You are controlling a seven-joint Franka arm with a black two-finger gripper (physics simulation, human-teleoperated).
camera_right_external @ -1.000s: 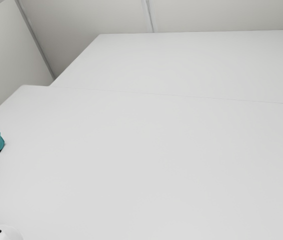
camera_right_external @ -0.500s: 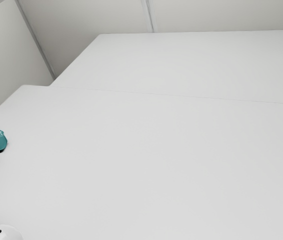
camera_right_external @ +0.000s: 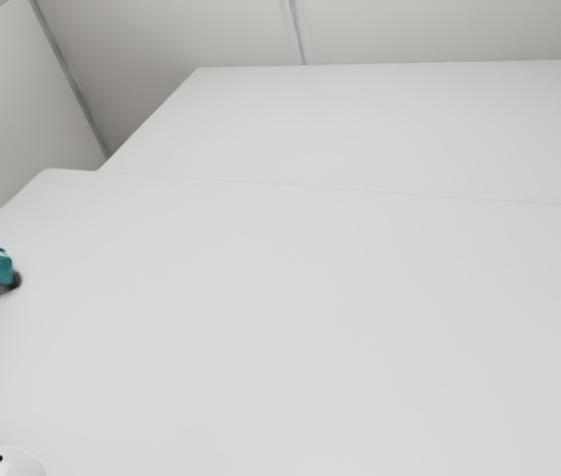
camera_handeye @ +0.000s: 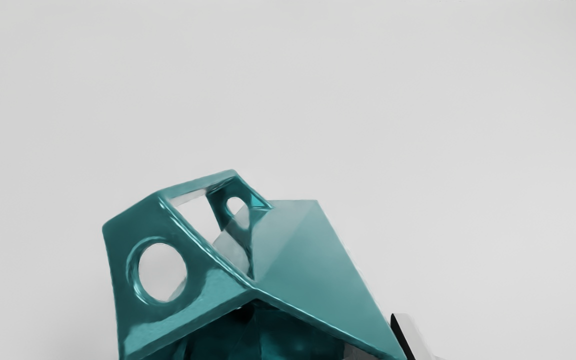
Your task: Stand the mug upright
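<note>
The jaws of the gripper (camera_handeye: 382, 345) look closed on the wall of the mug (camera_handeye: 293, 260), one inside, one outside. Its mouth sits at them, its long axis running outward – tilted, I judge – so righting it turns on lifting that mouth.

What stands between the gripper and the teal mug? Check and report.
Nothing visible stands between them: in the wrist view the gripper is right at the teal mug, closed on its wall.
</note>
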